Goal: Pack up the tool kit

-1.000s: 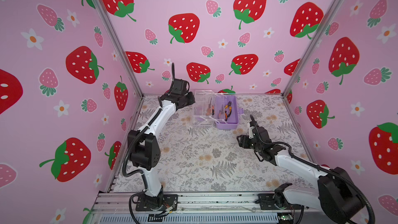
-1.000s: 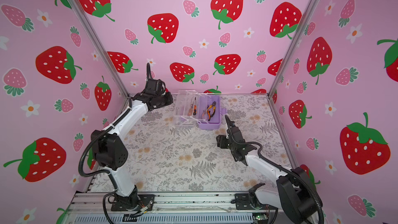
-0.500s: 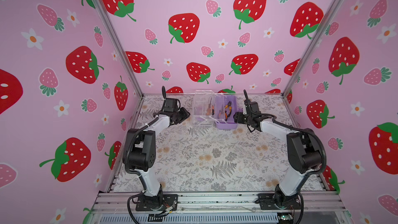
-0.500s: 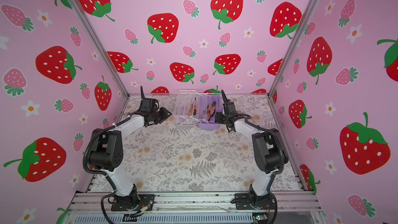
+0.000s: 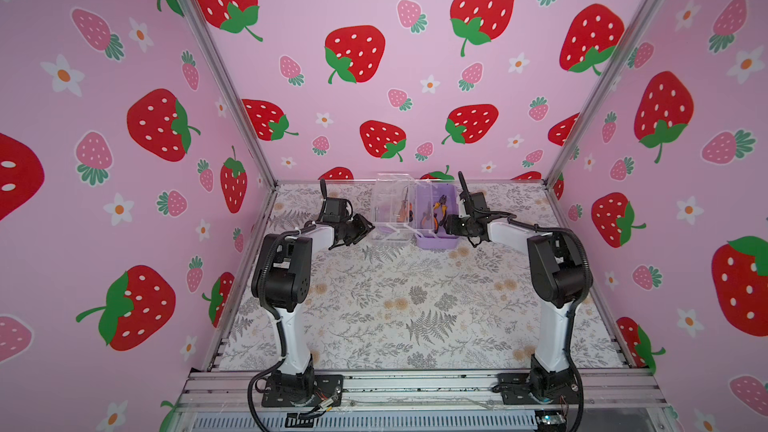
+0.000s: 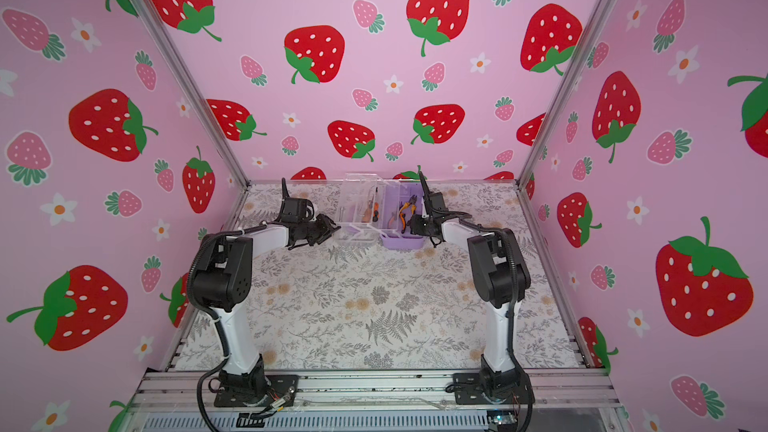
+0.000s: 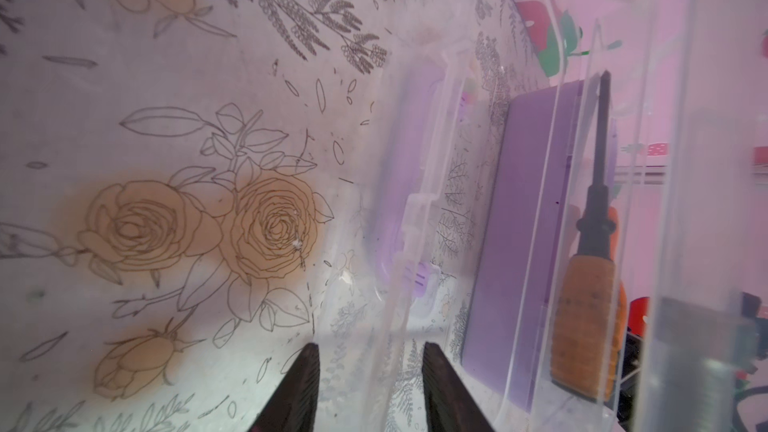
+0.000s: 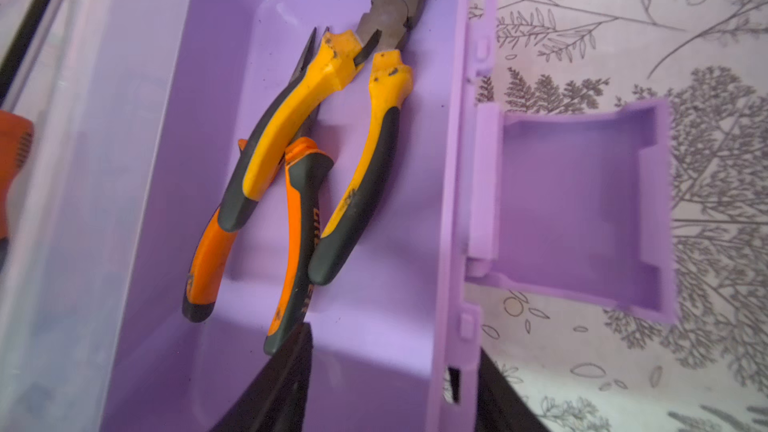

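my left arm (image 5: 316,235), right arm (image 5: 505,232) both stretched far forward, angled inward toward each other. left gripper (image 5: 367,224) jaws parted, right gripper (image 5: 447,226) parted too

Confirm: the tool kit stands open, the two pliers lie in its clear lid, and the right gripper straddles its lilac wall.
Not quite. The two pliers lie in the lilac base, not the clear lid; the right wrist view shows them on its floor. The rest holds: the tool kit stands open and the right gripper straddles its lilac wall.
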Controlling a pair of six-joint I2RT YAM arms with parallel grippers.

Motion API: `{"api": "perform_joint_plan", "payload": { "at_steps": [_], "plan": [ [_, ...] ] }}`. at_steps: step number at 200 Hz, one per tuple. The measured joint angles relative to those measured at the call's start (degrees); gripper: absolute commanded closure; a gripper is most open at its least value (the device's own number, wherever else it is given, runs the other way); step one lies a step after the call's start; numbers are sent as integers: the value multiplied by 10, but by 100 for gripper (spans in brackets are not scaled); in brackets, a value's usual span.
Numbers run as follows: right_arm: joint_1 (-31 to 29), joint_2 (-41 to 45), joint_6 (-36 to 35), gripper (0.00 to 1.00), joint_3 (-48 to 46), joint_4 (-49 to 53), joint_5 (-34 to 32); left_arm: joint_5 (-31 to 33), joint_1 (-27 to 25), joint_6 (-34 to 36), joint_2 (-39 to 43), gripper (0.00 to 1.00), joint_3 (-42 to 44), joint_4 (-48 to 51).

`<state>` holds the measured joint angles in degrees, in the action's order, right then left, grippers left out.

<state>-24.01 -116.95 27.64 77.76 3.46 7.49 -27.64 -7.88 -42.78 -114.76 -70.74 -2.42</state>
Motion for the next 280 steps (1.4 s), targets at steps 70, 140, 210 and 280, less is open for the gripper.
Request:
{"api": "perform_joint_plan", "payload": {
  "at_steps": [70,140,210,280],
  "plan": [
    [9,1,12,71,-18,-28,10,14,-6,2,-7,73,16,-16],
    [8,102,13,81,-163,-71,-12,41,-45,25,88,89,106,21],
    [-8,229,8,82,-308,-67,-38,99,-111,26,204,100,199,73],
    [-38,263,13,83,-344,-68,-64,155,-143,26,295,100,224,135]
  ]
}}
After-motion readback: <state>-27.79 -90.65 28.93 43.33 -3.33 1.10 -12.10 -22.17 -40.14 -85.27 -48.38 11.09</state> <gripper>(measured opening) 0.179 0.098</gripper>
